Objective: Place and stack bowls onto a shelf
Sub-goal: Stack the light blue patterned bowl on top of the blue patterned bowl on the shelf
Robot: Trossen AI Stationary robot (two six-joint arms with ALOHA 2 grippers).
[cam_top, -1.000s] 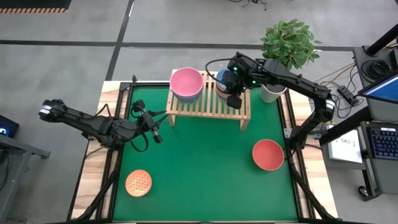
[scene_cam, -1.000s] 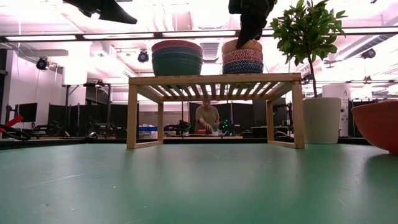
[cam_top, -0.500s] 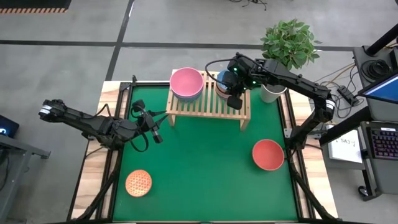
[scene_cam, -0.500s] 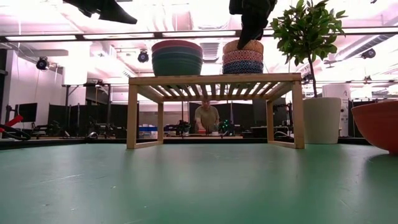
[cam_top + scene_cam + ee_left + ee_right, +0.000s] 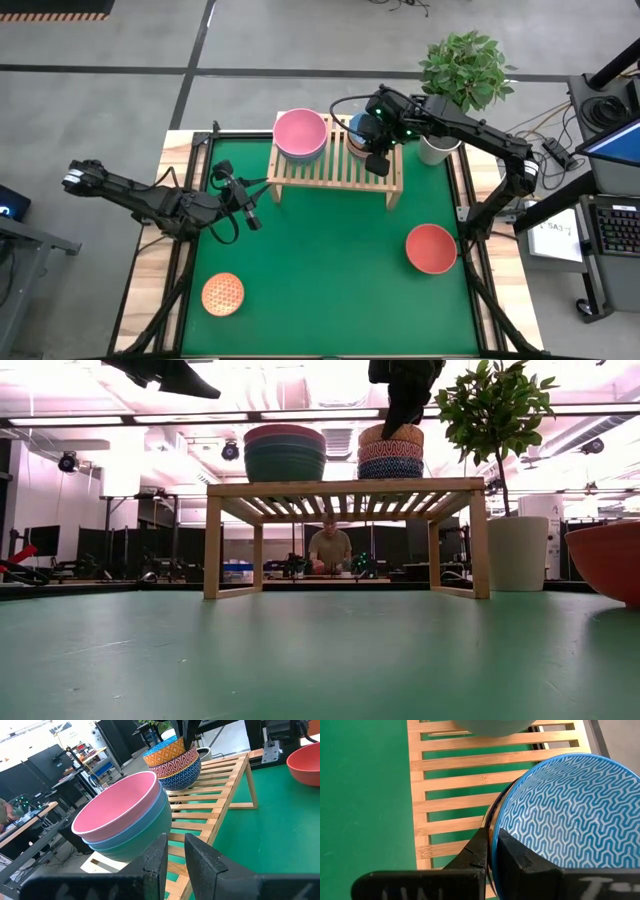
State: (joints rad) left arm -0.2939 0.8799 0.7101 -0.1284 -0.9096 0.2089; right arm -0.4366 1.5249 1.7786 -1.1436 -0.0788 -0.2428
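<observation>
On the shelf (image 5: pixel 335 172) stand two stacks. The large stack (image 5: pixel 285 452) has a pink bowl (image 5: pixel 300 132) on top. The small stack (image 5: pixel 390 455) is topped by a bowl with a light blue zigzag inside (image 5: pixel 560 815). My right gripper (image 5: pixel 492 836) is shut on that bowl's rim, above the shelf's right part (image 5: pixel 372 148). A red bowl (image 5: pixel 431 248) rests on the mat at the right, and an orange patterned bowl (image 5: pixel 222 294) at the near left. My left gripper (image 5: pixel 175 855) hovers left of the shelf (image 5: pixel 248 214), its fingers a narrow gap apart and holding nothing. My right gripper pinches the top small bowl's rim (image 5: pixel 493 822) on its near side, one finger (image 5: pixel 512 852) inside the bowl and the other (image 5: pixel 479 845) outside. The fingers come from above, pointing down (image 5: pixel 395 420). The bowl sits upright, nested in the patterned bowls beneath it.
A white plant pot (image 5: pixel 436 150) with a leafy plant (image 5: pixel 465 68) stands just right of the shelf. Between the two stacks some slats (image 5: pixel 455 795) lie bare. Open green mat (image 5: pixel 320 270) spreads in front of the shelf. A person (image 5: pixel 330 548) sits far behind the table.
</observation>
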